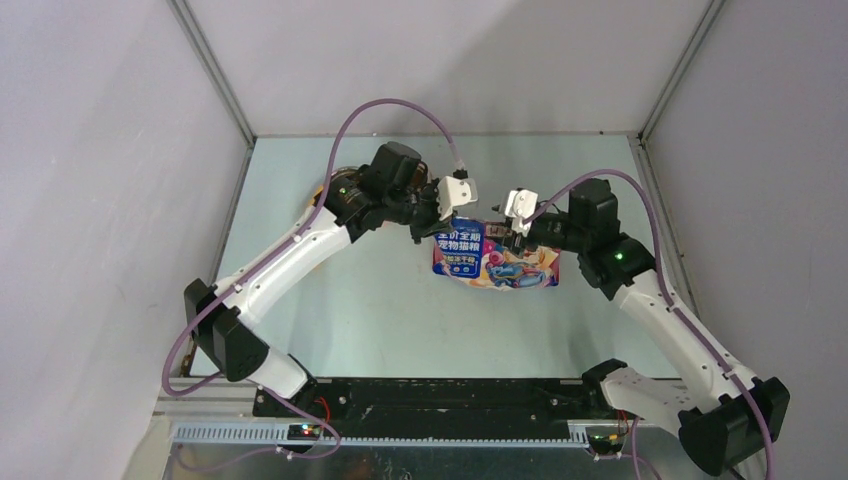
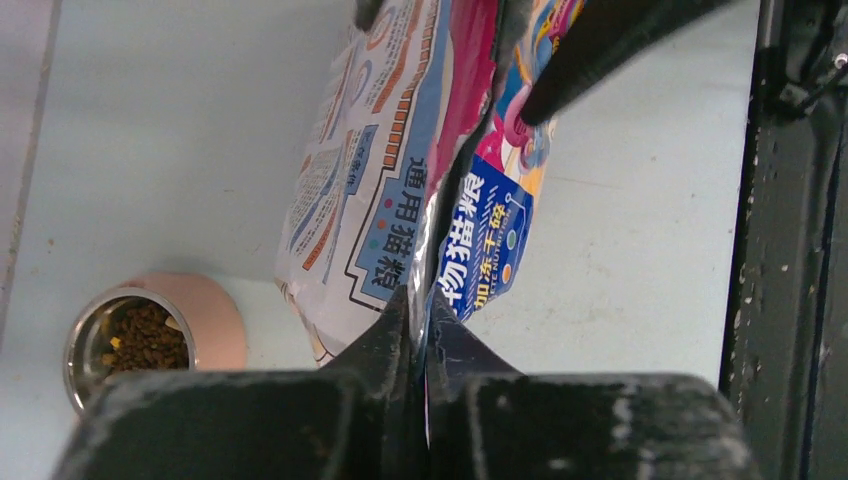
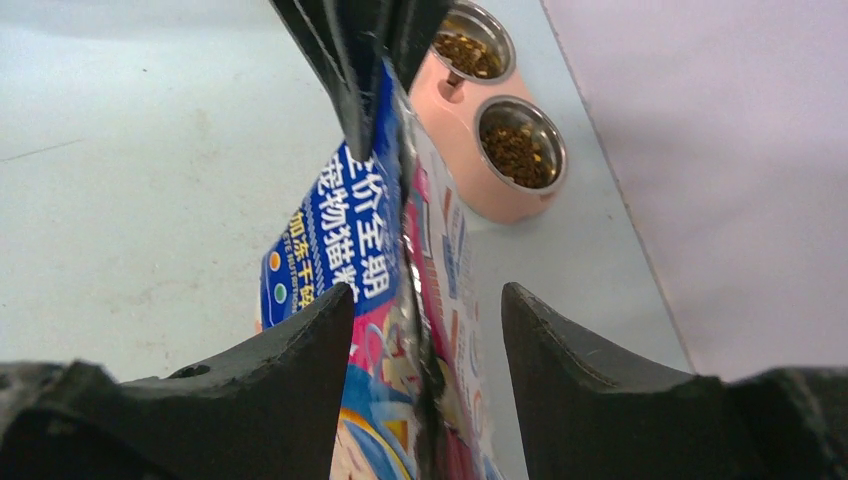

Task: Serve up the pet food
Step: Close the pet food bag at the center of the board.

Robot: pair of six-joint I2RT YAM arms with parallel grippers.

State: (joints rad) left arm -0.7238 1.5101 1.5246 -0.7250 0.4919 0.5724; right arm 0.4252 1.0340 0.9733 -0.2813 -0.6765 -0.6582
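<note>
Pinching the cat-food bag (image 2: 370,190), left jaws; right jaws wide astride it (kibble (image 3: 517,152) in feeder (image 3: 490,205), wrist views only).

My right pincer (image 3: 428,292) has its fingers spread, one on either side of the bag (image 3: 335,220), whose top seam runs up between them. Farther along that seam, the left pincer (image 3: 375,100) is nipped tight onto the bag. Beyond the bag and to its left, the pink feeder (image 3: 470,195) sits on the tabletop (image 3: 130,180). I see kibble (image 3: 517,152) in both steel bowls (image 3: 553,140).
</note>
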